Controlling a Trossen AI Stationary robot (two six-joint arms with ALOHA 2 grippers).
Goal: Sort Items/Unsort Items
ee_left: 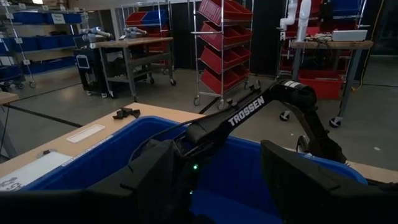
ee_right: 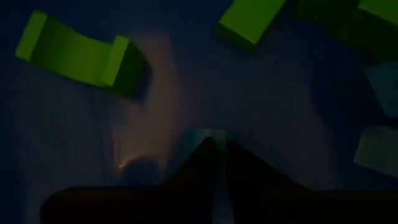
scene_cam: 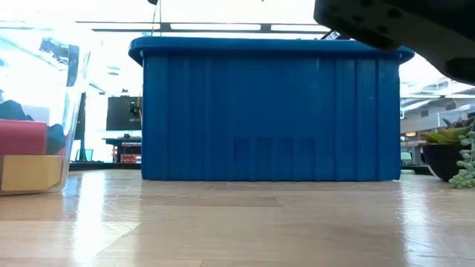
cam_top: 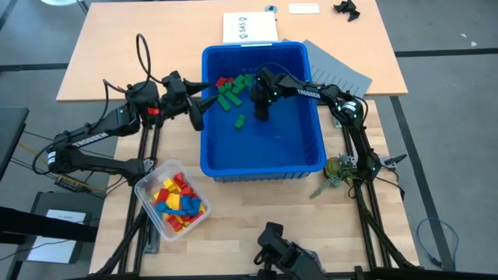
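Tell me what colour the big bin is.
Blue; the bin shows best in the high view.

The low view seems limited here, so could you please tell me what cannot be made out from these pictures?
- Low view: the blue bin's wall hides the blocks inside it.
- Low view: the clear container is cut off by the edge.
- Right wrist view: whether the right end effector grips anything is lost in darkness.
- Left wrist view: the bin floor is hidden behind the left end effector.

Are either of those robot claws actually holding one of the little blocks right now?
No. The right gripper is down inside the blue bin, fingers closed together with no block between them. The left gripper hangs open at the bin's rim, empty. Green blocks lie loose nearby.
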